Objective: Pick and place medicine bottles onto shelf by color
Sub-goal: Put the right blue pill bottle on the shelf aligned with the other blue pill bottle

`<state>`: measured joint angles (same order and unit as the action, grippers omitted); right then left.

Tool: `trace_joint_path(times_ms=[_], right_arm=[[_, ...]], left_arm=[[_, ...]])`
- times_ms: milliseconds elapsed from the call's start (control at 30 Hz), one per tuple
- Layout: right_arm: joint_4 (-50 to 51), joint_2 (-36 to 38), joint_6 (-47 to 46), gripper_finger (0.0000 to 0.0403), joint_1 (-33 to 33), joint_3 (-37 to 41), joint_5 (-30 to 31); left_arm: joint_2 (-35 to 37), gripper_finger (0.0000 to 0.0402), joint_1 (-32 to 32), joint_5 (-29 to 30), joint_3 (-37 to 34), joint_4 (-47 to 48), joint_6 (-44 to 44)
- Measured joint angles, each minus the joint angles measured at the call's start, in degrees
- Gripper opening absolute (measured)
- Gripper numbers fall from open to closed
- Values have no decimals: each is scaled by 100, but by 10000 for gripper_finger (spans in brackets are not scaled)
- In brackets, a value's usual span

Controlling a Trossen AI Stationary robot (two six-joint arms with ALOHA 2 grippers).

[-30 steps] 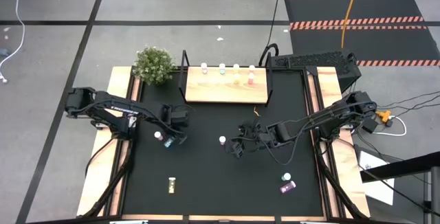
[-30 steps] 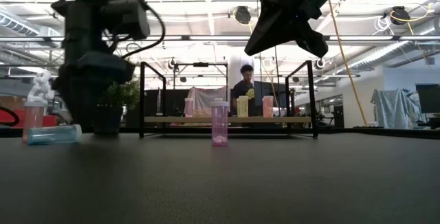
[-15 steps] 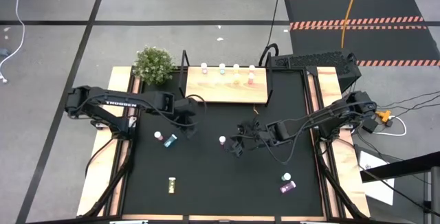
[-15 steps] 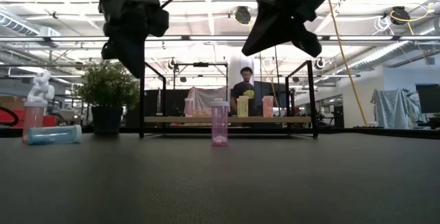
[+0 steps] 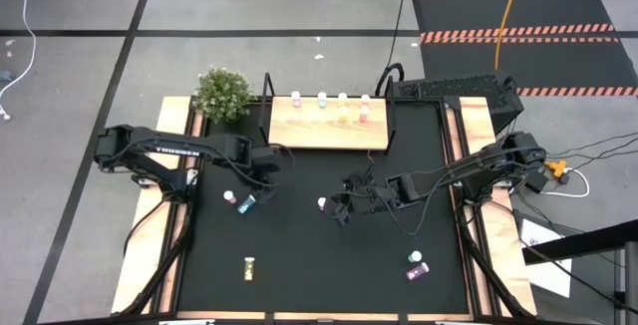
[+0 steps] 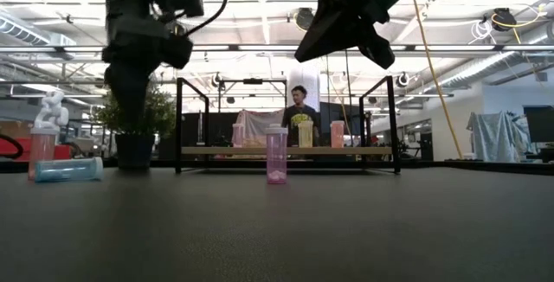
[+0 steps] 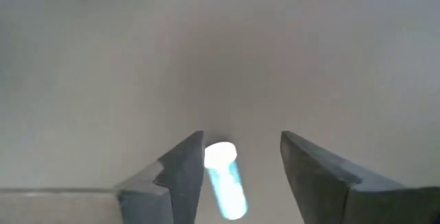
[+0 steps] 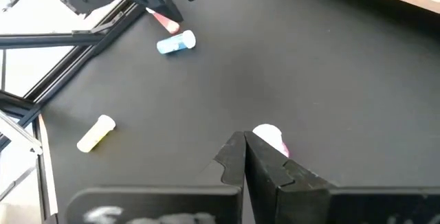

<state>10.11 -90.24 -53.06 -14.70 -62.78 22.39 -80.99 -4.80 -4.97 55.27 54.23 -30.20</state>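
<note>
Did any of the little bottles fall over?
Yes. The blue bottle lies on its side under the left gripper, and the yellow bottle lies flat near the table's front. The pink bottle in the middle stands upright.

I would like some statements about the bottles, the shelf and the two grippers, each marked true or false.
1. Four bottles stand on the shelf. True.
2. The blue bottle stands upright. False: it lies on its side on the table.
3. The left gripper has open fingers above the blue bottle. True.
4. The right gripper holds the pink bottle. False: its fingers are shut and empty; the bottle stands beside them.
5. The yellow bottle lies on the shelf. False: it lies on the table.
</note>
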Motion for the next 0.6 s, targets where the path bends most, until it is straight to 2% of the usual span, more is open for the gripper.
trace_joint_path(times_ms=[600], right_arm=[[-2, 0, 63, 0, 1, 0, 1]], left_arm=[[0, 198, 2, -455, -1553, -93, -157]])
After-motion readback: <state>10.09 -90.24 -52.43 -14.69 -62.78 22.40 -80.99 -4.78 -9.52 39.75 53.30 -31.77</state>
